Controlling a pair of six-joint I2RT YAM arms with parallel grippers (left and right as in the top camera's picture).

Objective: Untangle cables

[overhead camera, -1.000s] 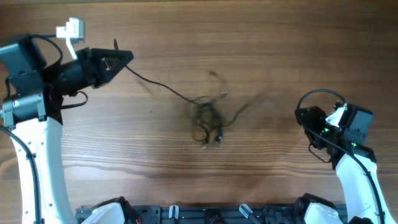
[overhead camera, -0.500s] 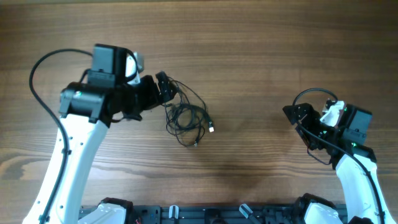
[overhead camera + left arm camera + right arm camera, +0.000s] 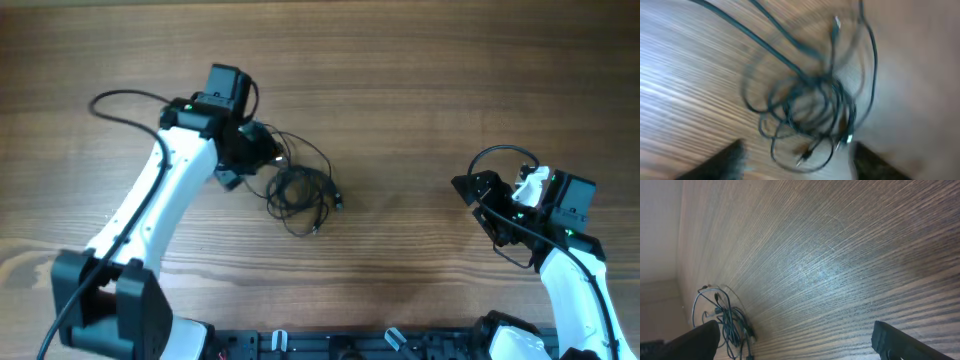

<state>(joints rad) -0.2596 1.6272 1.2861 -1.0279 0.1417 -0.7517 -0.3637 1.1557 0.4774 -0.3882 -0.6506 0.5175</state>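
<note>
The cables (image 3: pixel 300 188) lie as one knotted bundle of thin black loops with small plug ends on the wooden table (image 3: pixel 420 80), left of centre. My left gripper (image 3: pixel 264 150) sits at the bundle's upper left edge. In the blurred left wrist view its jaws stand open; the lowest loops and plugs of the cables (image 3: pixel 810 97) lie between the two dark fingertips of the left gripper (image 3: pixel 799 148). My right gripper (image 3: pixel 468 188) is open and empty far to the right. The right wrist view shows this gripper (image 3: pixel 792 332) over bare wood, with the cables (image 3: pixel 725 317) far off.
A thick black wire (image 3: pixel 120 100) arcs off the left arm, and another (image 3: pixel 500 155) loops above the right wrist. The robot base rail (image 3: pixel 330 345) runs along the front edge.
The left arm swung in from the far left, where it was shut on a taut strand, and now stands open at the bundle. The bundle shifted left. The right gripper opened slightly wider.
</note>
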